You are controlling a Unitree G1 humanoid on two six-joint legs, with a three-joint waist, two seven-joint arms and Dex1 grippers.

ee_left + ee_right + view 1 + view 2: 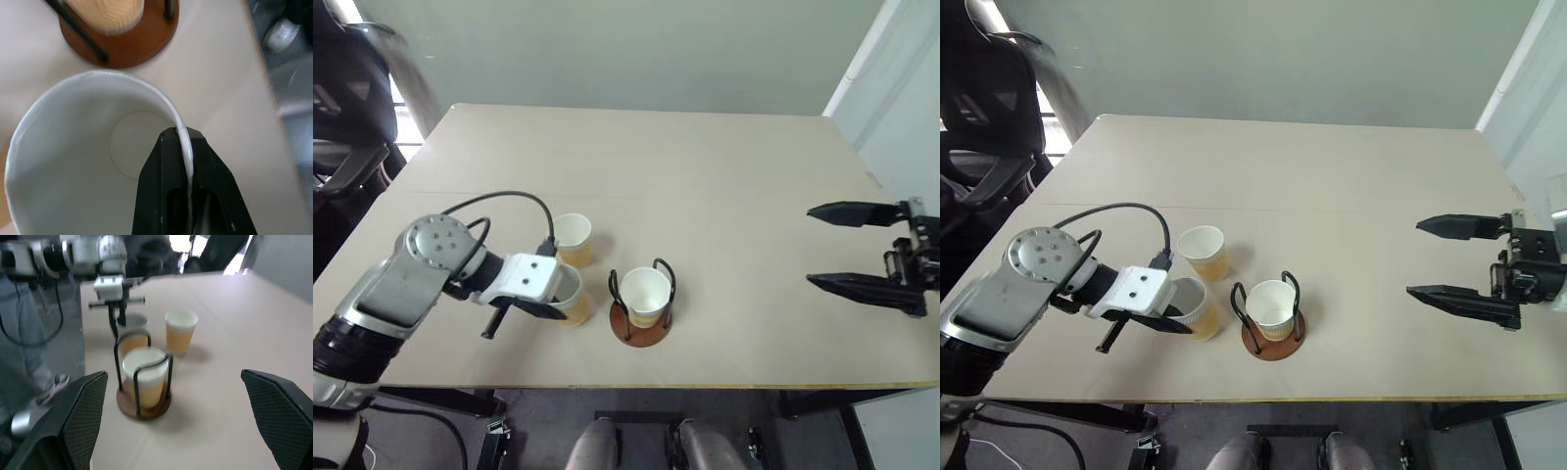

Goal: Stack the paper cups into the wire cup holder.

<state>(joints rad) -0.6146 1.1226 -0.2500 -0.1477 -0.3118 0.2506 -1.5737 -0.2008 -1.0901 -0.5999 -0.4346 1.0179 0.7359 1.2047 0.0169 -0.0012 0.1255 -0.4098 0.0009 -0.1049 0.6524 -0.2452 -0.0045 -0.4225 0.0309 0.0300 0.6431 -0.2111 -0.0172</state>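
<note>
Left wrist view looks straight down the left gripper [185, 142], whose two black fingers are pinched together on the thin white rim of a small tapered paper cup [73, 161], one finger inside the wall and the other outside. That cup is white inside with a round flat bottom, and it stands upright on the pale beige bench [705, 176]. In the head views the same gripper [540, 307] reaches across from the robot's left, pointing down and toward the right, and grips the near-side cup [570, 294] at its rim; the cup's pale yellow-tan outside shows below the fingers.

Just beyond this cup, farther from the robot, a second identical paper cup [573, 239] stands upright on the bench, close beside the held one; whether they touch I cannot tell.

Just to the right of the held cup sits the wire cup holder [640, 323], a round reddish-brown disc base with two upright black wire loops. A third paper cup [646, 296] stands upright inside it, between the loops, its white mouth open upward.

Well apart, toward the bench's right edge, the right gripper [837, 247] hangs above the surface with its two black fingers spread wide, pointing roughly level toward the left and holding nothing. The right wrist view shows these fingers [78, 416] wide apart, framing the holder and all three cups.
</note>
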